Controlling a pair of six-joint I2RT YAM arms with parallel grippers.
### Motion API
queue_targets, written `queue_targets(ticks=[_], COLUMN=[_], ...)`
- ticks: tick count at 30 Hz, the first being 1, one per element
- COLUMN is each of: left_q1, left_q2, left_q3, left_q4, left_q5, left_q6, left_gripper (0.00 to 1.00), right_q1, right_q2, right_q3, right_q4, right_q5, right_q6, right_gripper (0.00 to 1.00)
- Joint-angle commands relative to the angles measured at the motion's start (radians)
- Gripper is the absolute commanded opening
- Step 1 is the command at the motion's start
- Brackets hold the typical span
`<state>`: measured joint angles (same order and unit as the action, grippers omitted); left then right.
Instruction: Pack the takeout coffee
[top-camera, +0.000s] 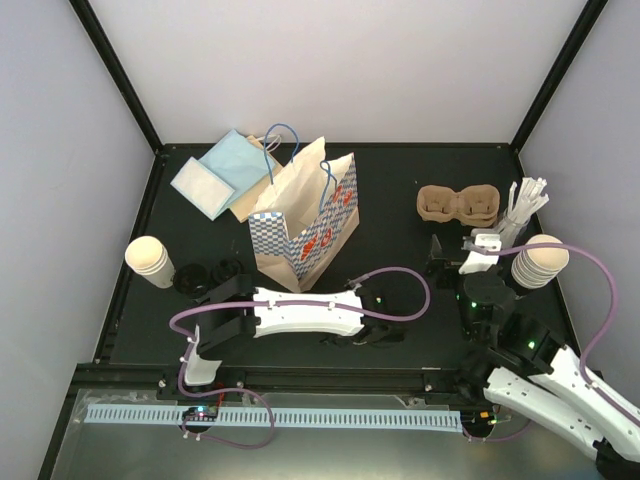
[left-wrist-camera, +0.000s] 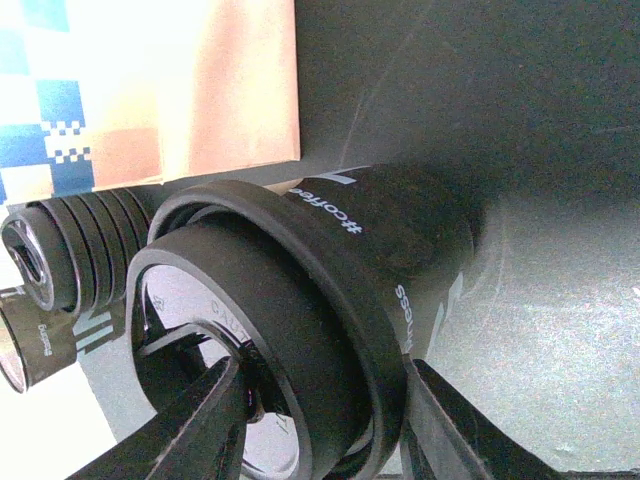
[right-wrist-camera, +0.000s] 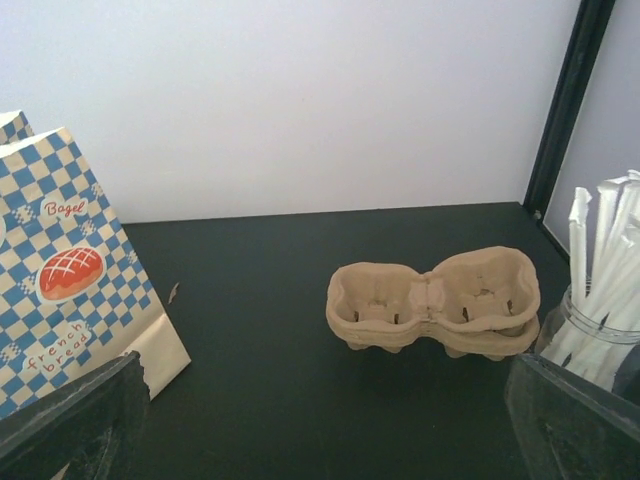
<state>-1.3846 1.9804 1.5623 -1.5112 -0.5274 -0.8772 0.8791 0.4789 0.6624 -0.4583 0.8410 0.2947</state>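
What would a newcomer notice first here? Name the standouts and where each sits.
The blue-checked paper bag standing mid-table draws the eye first. Near left of it, the left gripper is at a single black lid. The brown cup tray sits empty at far right, beside the stir sticks.

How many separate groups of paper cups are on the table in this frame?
2. Left cups near the left edge, beside the black lids; right cups, visibly stacked, near the right edge by the stir sticks. Nested cups cannot be counted.
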Motion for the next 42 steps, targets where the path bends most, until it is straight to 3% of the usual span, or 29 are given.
queue_targets(ticks=[1,6,19,42], left_q1=[-0.005,-0.007,-0.005,0.0], left_q2=[0.043,0.05,0.007,-0.138], left_q3=[0.038,0.053,0.153,0.23], left_q4=[-0.012,-0.008,0.033,0.069], left_q5=[0.032,0.041,0.111,0.166], left_q6=[0.03,0.045,0.107,0.134], left_gripper=[0.42,0.47,0.98,0.99], right_q1=[-0.004,-0.005,-0.004,-0.003], right_q2=[-0.04,-0.031,-0.023,-0.057], right_q3=[0.036,0.057,0.073,0.113], right_q4=[-0.019,-0.052,-0.054,-0.158], right_q5=[0.064,0.061,0.015,-0.036], right_q6=[0.042,0.034,0.008,0.031], right_gripper=[1.0,1.0,1.0,1.0])
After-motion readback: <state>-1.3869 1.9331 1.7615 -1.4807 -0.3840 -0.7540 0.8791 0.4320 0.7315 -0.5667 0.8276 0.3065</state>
